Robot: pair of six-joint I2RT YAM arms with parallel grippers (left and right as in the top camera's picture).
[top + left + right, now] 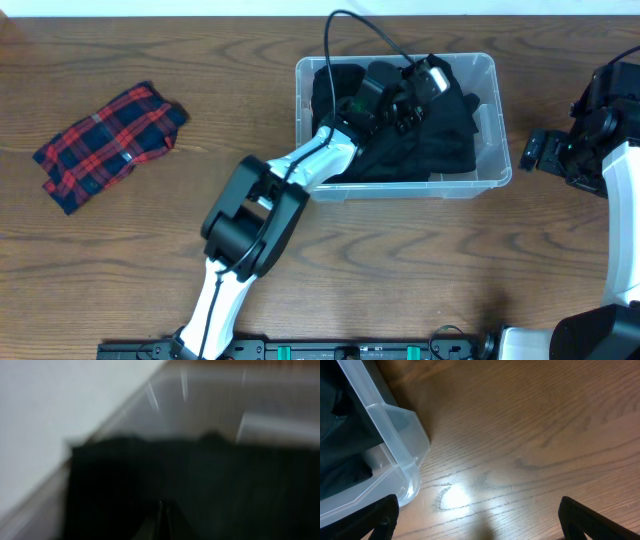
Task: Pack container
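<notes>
1. The container [420, 188], a clear plastic bin, stands on the wooden bench [150, 260] a little right of the middle and toward the far edge.
2. It is largely filled with black clothing [440, 140], a dark crumpled heap that covers most of the base.
3. The left arm [250, 215] comes up from the near edge, crosses the bin's front left corner and dips inside.
4. The left fingers [400, 100] are down in the bin over the black fabric.
5. They are closed. From above they merge with the dark cloth, and the left wrist view is badly blurred.
6. That blurred view shows only the black clothing [225, 485] against a pale bin wall [210, 405].
7. A black cable [350, 20] loops up from the left arm past the far rim of the bin.
8. The right arm [625, 180] sits at the right edge of the bench.
9. The right fingers [527, 150] are just beside the bin's right wall, apart from it and pointing down at the bench.
10. In the right wrist view they are spread wide apart with nothing between them but bare wood [520, 435].
11. The same view takes in a rounded corner of the bin [400, 425], with dark fabric behind the clear wall.
12. Well off to the left, a folded red and navy plaid cloth [110, 147] lies flat on the bench, clear of both arms.
</notes>
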